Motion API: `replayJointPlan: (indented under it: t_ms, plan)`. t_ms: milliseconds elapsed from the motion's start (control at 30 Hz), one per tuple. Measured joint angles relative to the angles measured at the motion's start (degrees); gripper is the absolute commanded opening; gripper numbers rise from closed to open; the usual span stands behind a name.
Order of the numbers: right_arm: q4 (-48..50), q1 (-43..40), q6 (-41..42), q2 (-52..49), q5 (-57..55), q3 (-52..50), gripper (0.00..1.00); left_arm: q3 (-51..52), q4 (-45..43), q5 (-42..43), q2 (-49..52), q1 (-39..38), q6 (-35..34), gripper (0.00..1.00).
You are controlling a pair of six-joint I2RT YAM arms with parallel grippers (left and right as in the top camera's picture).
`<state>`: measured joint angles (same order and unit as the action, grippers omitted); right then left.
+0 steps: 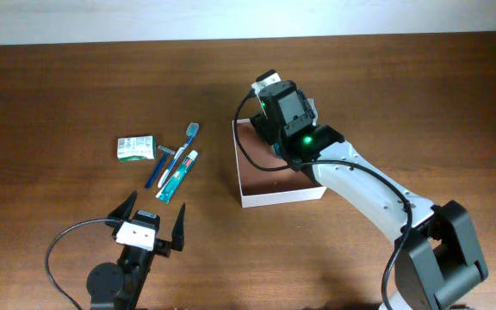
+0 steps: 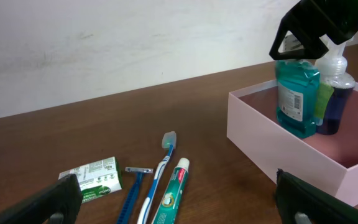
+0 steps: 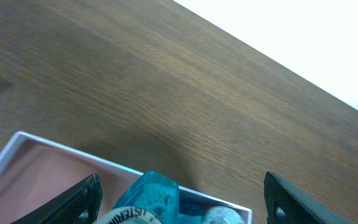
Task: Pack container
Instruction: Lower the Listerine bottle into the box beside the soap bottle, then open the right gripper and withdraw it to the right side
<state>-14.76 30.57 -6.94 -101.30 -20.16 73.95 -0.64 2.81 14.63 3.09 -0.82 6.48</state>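
Observation:
The container (image 1: 265, 188) is a square shallow box with white walls and a reddish-brown inside, right of the table's middle. A teal mouthwash bottle (image 2: 296, 99) and a dark blue pump bottle (image 2: 334, 102) stand upright in its far corner. My right gripper (image 1: 284, 120) hovers just above them, partly closed, with its fingers (image 3: 185, 199) on either side of the mouthwash cap (image 3: 145, 199). My left gripper (image 1: 149, 226) is open and empty near the front edge, with its fingers (image 2: 179, 211) pointing toward the toiletries.
Left of the container lie a green-and-white soap packet (image 1: 135, 148), a blue razor (image 1: 162, 164), a blue toothbrush (image 1: 183, 145) and a green toothpaste tube (image 1: 177, 176). The container's front half (image 2: 353, 155) holds nothing. A white wall runs behind the table.

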Motion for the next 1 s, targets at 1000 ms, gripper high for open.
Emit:
replayJointPlan:
  t_ms: [1000]
  plan:
    - [-4.76, -4.59, 4.31, 14.49, -5.7, 0.11, 0.9, 0.0, 0.0, 0.0, 0.0, 0.0, 0.0, 1.0]
